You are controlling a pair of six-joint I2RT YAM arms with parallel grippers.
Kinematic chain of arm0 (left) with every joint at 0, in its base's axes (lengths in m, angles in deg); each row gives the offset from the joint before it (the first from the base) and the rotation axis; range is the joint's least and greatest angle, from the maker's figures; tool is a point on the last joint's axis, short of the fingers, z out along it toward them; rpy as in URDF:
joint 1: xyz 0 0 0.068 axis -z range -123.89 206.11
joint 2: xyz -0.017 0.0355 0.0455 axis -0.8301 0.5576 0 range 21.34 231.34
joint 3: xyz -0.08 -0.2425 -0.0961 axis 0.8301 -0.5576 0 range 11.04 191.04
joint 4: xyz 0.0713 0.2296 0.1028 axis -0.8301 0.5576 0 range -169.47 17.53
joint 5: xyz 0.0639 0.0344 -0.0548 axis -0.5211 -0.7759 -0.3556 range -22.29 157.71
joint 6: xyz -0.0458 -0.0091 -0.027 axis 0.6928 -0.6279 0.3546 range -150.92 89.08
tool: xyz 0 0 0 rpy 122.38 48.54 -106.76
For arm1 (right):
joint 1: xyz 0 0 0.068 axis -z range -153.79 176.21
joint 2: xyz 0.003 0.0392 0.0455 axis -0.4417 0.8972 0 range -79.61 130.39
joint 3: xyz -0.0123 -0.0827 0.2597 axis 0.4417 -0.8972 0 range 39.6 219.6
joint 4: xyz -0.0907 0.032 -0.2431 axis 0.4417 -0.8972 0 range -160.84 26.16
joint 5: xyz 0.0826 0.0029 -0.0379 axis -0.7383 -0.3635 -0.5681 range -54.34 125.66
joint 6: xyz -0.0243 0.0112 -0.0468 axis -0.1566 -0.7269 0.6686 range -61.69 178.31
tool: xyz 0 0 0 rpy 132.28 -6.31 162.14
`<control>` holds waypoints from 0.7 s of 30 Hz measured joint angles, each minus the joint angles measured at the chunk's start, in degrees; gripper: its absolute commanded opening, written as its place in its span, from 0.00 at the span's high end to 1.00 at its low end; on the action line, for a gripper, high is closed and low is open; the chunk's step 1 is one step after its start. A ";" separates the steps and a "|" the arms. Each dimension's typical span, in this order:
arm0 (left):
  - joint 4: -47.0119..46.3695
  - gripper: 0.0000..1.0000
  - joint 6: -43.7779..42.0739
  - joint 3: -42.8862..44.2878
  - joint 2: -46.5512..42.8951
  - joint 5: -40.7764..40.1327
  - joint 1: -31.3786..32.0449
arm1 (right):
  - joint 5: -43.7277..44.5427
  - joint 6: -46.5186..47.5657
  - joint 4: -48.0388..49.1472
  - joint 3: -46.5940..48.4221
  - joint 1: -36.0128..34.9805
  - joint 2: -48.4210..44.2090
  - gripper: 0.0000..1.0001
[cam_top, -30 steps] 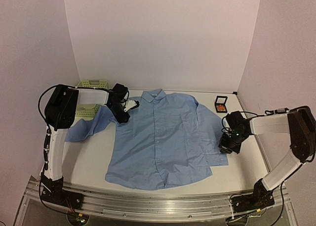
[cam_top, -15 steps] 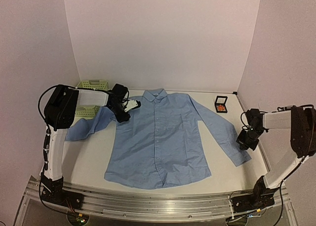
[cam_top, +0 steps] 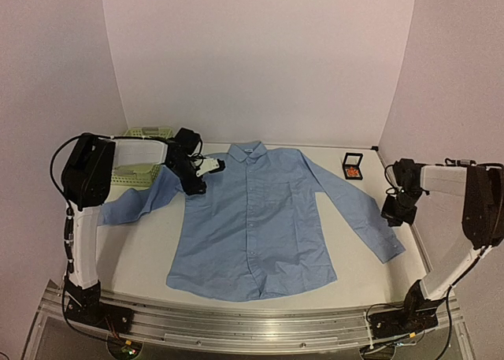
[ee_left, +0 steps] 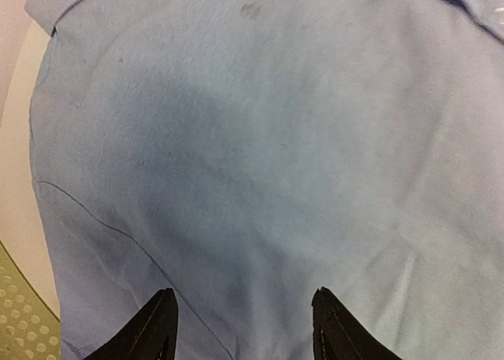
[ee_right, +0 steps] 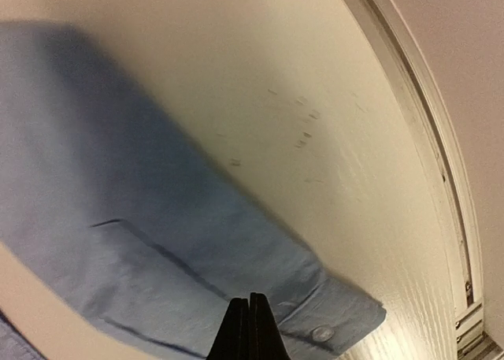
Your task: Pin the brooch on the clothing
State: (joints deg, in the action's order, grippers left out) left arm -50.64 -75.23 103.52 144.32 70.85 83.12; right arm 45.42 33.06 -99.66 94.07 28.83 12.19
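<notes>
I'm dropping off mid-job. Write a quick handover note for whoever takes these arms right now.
Left gripper: open, empty, over the shirt at the shoulder on its side.
Right gripper: shut, empty, near the cuff on its side.
Brooch: in the black box at the far right, not yet picked up.
Done: shirt lies flat, front up.
Left: pick up the brooch, pin it on.

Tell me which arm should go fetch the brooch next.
Right. The brooch sits at the table's far right, near the right claw; the left claw is across the shirt, over its other shoulder.
</notes>
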 measured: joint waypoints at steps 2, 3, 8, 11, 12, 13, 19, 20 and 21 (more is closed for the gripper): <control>1.37 0.43 -1.18 -2.58 -4.76 1.80 0.76 | 1.88 0.84 -2.36 4.25 -4.30 -1.82 0.98; 1.66 0.44 -1.83 -4.94 -8.23 2.40 1.44 | 2.85 0.80 -3.28 6.51 -7.15 -2.84 0.97; 4.08 0.46 -4.15 -20.27 -26.93 4.38 8.50 | 2.92 -4.97 -4.49 10.11 -26.60 -7.26 1.00; 5.42 0.47 -3.62 -28.88 -31.76 6.07 12.17 | 1.06 -9.98 -5.05 7.80 -38.12 -5.61 1.00; 5.92 0.47 -3.27 -31.11 -32.10 6.41 12.64 | 0.28 -11.46 -5.00 6.75 -41.17 -4.67 1.00; 6.23 0.47 -2.60 -33.09 -31.95 6.56 12.77 | -0.75 -13.03 -4.72 5.44 -43.58 -3.71 1.00; 6.25 0.47 1.97 -40.62 -31.61 7.09 15.26 | -5.59 -20.26 0.13 -5.23 -48.18 -2.68 1.00; 5.60 0.47 2.43 -41.36 -31.59 7.18 16.37 | -6.21 -21.13 1.67 -7.34 -48.17 -2.70 1.00; 4.97 0.47 2.80 -42.05 -31.56 7.25 17.44 | -6.82 -22.02 3.18 -9.45 -48.15 -2.72 1.00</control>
State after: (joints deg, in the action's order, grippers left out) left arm -45.67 -72.43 61.47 112.76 78.10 100.55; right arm 38.60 11.04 -96.47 84.62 -19.33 9.46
